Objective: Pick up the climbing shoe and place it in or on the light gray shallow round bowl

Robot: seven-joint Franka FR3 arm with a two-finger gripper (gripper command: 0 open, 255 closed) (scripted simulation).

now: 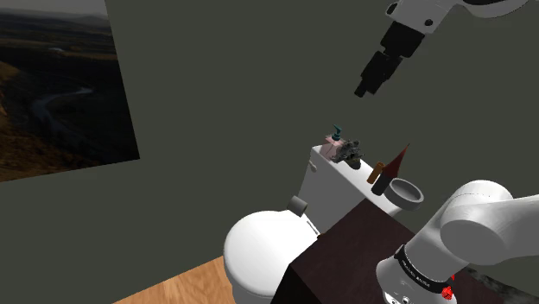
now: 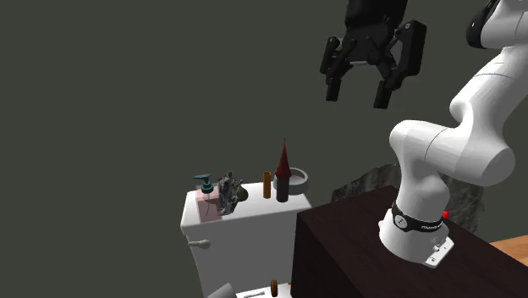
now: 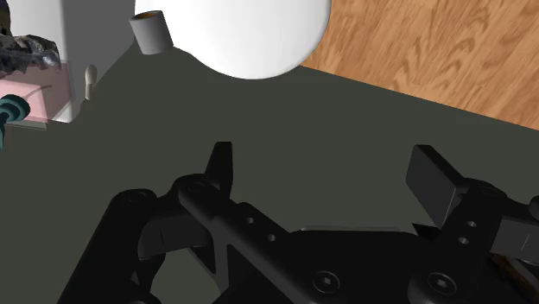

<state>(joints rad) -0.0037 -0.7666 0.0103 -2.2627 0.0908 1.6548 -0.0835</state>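
The climbing shoe (image 1: 350,153) (image 2: 229,190) is a dark grey, mottled lump on the white toilet tank lid (image 1: 332,177), beside a pink soap dispenser. The light grey shallow round bowl (image 1: 404,193) (image 2: 298,179) sits at the other end of the same lid. My gripper (image 2: 356,95) (image 1: 364,86) hangs high above the tank, open, with nothing between its fingers. In the wrist view the two black fingers (image 3: 220,164) stand wide apart, and the shoe (image 3: 26,52) shows far off to one side of them.
Between shoe and bowl stand a small brown cylinder (image 2: 266,184) and a dark red cone-topped bottle (image 2: 283,169). The pink soap dispenser (image 2: 205,193) has a teal pump. The white toilet bowl (image 1: 259,250) sits below the tank. The dark brown stand (image 2: 381,254) adjoins the tank.
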